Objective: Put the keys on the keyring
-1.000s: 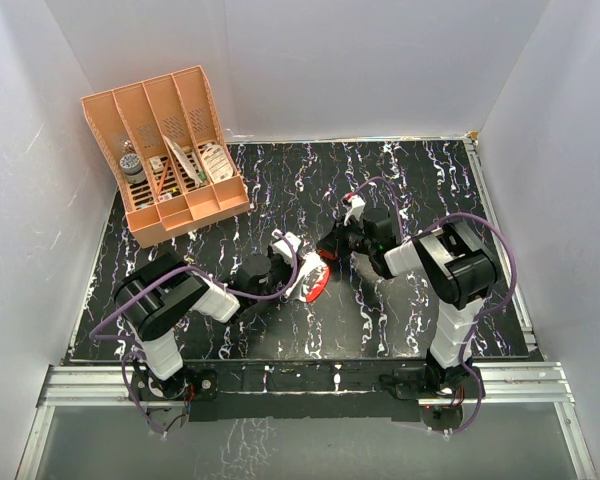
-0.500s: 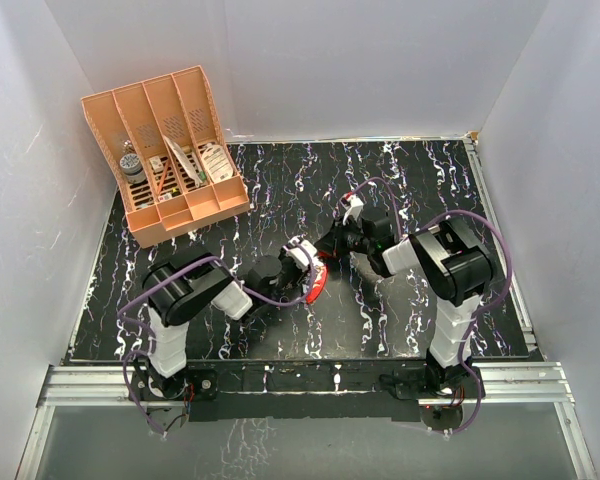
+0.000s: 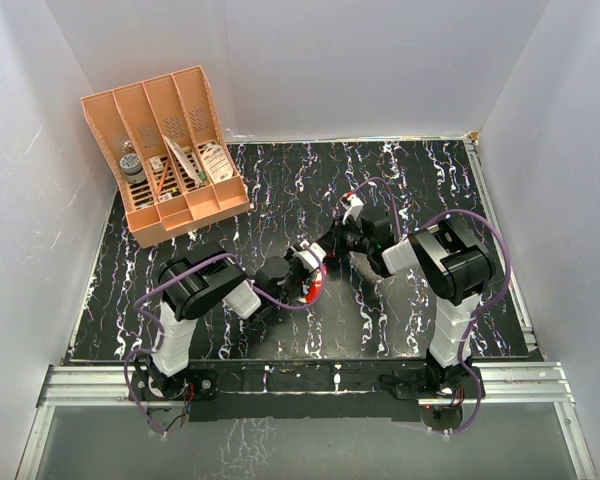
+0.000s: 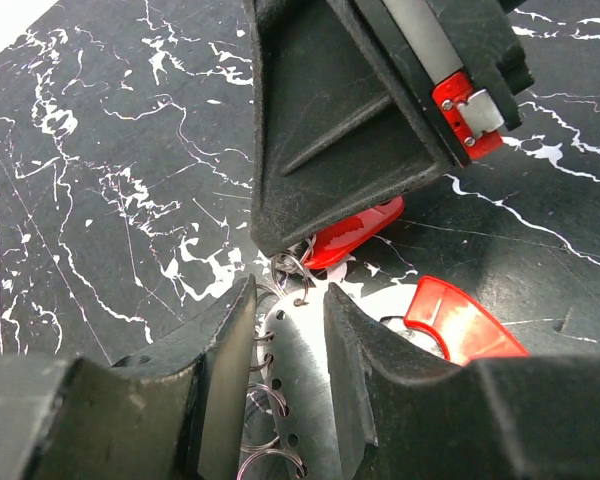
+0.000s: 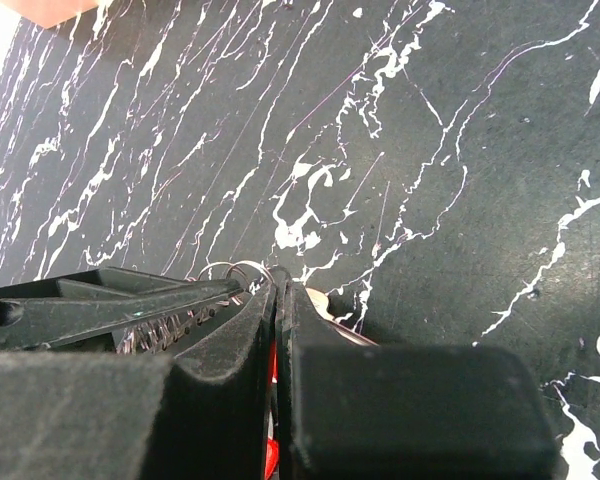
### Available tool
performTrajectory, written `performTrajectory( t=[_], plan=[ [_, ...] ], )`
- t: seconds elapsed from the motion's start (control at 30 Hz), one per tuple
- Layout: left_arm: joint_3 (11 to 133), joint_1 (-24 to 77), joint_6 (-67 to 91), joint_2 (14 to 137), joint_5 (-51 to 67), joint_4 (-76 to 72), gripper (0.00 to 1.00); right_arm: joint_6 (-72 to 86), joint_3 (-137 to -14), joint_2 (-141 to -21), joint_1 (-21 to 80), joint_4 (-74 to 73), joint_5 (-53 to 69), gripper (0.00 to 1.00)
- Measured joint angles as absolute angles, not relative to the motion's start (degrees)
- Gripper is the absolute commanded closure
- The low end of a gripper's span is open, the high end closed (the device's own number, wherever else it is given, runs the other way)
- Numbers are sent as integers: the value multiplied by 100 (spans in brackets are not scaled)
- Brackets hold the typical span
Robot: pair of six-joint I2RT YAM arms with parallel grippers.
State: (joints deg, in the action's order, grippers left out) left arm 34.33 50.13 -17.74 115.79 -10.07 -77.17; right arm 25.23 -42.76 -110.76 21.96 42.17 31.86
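Note:
My left gripper (image 4: pixel 288 300) is part open around the keyring's shiny perforated metal plate (image 4: pixel 305 380), with several wire rings along its edge. The keyring's red rim (image 4: pixel 460 325) lies just right of the fingers and shows in the top view as a red curve (image 3: pixel 316 285). My right gripper (image 5: pixel 280 285) is shut on the red-headed key (image 4: pixel 355 232), whose red shows as a sliver between the jaws (image 5: pixel 271 375). The two grippers meet tip to tip at mid-table, left gripper (image 3: pixel 302 266) and right gripper (image 3: pixel 330 250). A small wire ring (image 4: pixel 295 268) sits between plate and key.
An orange desk organiser (image 3: pixel 170 150) with several small items stands at the back left of the black marbled mat (image 3: pixel 410 180). White walls close in the back and both sides. A metal rail (image 3: pixel 310 378) runs along the near edge.
My left arm has swung to the right, bringing its fingers closer to the right gripper's tips. The right gripper has barely moved.

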Motion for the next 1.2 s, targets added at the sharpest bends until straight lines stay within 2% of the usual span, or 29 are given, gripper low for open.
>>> performTrajectory(
  t=[0.23,0.33,0.53,0.67,1.2],
  plan=[
    [3621,5028,-1857,11736,-1074,-7732,68,2545,-4276,-11076,2196,4224,3190,100],
    [3719,5039,-1872,11817,-1129,-7706,71,2547,-4276,-11076,2196,4224,3192,100],
    [3833,5039,-1907,11885,-1225,-7620,91,2552,-4276,-11076,2185,4228,3183,100],
    [3826,5043,-1905,11885,-1225,-7616,100,2558,-4276,-11076,2174,4228,3188,100],
    [3177,5046,-1667,11594,-1179,-8283,100,2703,-4298,-11074,2215,4239,3330,100]
  ],
)
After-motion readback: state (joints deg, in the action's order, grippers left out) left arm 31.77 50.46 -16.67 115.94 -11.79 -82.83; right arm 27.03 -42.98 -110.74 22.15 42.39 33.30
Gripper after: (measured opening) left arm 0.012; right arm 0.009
